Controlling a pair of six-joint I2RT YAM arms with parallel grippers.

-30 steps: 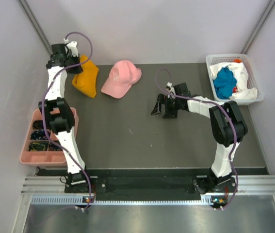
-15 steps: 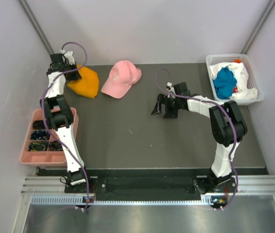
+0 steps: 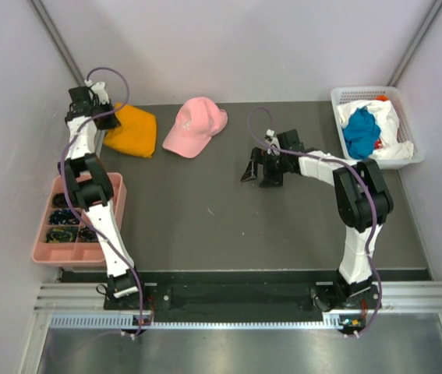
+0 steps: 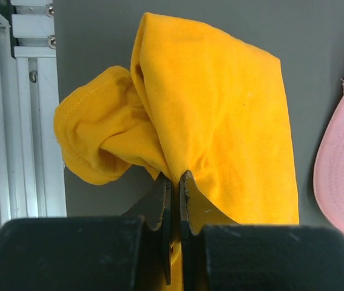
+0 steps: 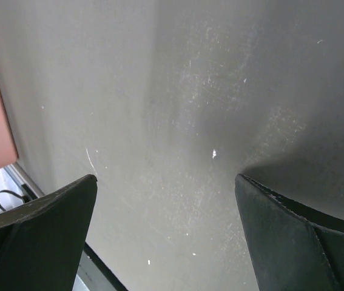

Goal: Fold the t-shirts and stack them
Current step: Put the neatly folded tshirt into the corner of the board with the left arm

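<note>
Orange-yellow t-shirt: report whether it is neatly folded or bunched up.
Bunched up. The orange-yellow t-shirt is crumpled in loose gathers, a hemmed opening bulging sideways, with one fold pinched in the shut left claw.

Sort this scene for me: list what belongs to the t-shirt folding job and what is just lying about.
Job: orange-yellow t-shirt, pinched by the left gripper; teal-blue t-shirt and white t-shirt, in the white basket; right gripper, open above the table.
Lying about: pink cap; pink compartment tray.
</note>
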